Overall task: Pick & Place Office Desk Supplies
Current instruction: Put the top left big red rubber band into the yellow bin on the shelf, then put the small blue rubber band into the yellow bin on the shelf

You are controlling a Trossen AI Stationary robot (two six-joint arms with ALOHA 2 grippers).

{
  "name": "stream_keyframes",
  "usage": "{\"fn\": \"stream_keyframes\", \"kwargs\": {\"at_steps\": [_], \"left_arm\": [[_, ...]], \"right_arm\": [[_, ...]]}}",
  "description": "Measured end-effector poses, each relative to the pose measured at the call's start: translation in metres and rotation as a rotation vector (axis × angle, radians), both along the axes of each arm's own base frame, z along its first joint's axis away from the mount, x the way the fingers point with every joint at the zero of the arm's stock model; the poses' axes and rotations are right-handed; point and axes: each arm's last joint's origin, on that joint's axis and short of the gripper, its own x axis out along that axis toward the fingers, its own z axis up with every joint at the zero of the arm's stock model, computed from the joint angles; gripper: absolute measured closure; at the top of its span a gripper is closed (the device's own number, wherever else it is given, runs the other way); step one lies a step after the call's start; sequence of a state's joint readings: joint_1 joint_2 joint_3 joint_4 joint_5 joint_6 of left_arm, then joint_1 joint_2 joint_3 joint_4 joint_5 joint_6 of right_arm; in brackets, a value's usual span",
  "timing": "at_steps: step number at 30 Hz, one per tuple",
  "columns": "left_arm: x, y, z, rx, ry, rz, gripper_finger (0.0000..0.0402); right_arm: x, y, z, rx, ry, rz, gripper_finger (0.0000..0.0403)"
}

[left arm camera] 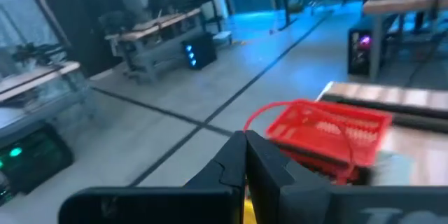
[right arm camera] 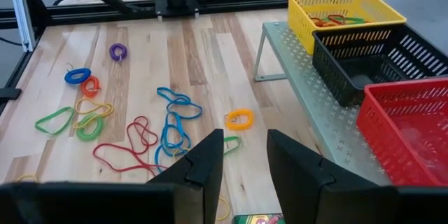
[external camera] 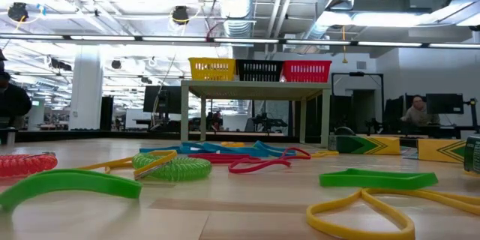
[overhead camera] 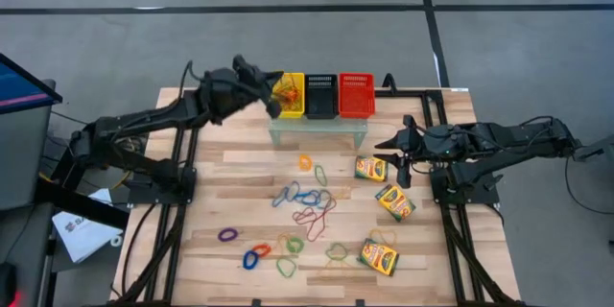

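Observation:
My left gripper [overhead camera: 274,104] is up at the table's far side, over the yellow basket [overhead camera: 291,94], shut on a thin red rubber band. Other bands lie inside that basket. Many coloured rubber-band loops [overhead camera: 307,201] lie flat on the wooden table. Three yellow-and-green crayon boxes lie flat on the table's right part: one far [overhead camera: 370,168], one in the middle [overhead camera: 394,201], one near [overhead camera: 380,256]. My right gripper [right arm camera: 245,147] is open and hovers just beyond the far crayon box [right arm camera: 259,218], touching nothing. My left gripper [left arm camera: 245,136] pinches a thin red rubber band between its shut fingers. The loop [left arm camera: 260,114] springs out from the fingertips. In the low view the band [external camera: 217,30] hangs below the gripper, lifted clear above the yellow basket [external camera: 212,69].
A black basket [overhead camera: 320,96] and a red basket [overhead camera: 356,94] stand beside the yellow one on a small raised shelf [overhead camera: 317,132] at the table's far side. Dark frame rails run along the left and right edges. Bare wood lies at the near left corner.

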State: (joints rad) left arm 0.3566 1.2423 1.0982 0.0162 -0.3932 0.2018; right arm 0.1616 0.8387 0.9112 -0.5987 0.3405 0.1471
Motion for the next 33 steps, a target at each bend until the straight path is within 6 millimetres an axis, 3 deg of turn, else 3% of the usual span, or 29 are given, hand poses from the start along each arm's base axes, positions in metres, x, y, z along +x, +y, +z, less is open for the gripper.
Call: {"fn": "stream_keyframes", "kwargs": {"at_steps": [8, 14, 19, 24, 33], "left_arm": [[0.007, 0.039, -0.026, -0.053, 0.079, 0.057, 0.0401], [0.025, 0.052, -0.055, -0.100, 0.168, 0.056, 0.0401], [0.027, 0.052, -0.059, -0.114, 0.172, 0.085, 0.0390], [0.024, 0.051, -0.065, -0.146, 0.245, 0.090, 0.0333], [0.023, 0.049, -0.069, -0.177, 0.282, 0.048, 0.0173]], "right_arm": [[0.000, 0.000, 0.000, 0.002, 0.000, 0.001, 0.0295], [-0.001, 0.000, -0.001, 0.002, 0.015, 0.001, 0.0295], [-0.001, 0.000, -0.002, 0.007, 0.022, -0.001, 0.0295], [-0.001, 0.000, -0.002, 0.007, 0.020, -0.001, 0.0295], [0.000, 0.000, 0.000, 0.010, 0.002, -0.002, 0.0295]]}}
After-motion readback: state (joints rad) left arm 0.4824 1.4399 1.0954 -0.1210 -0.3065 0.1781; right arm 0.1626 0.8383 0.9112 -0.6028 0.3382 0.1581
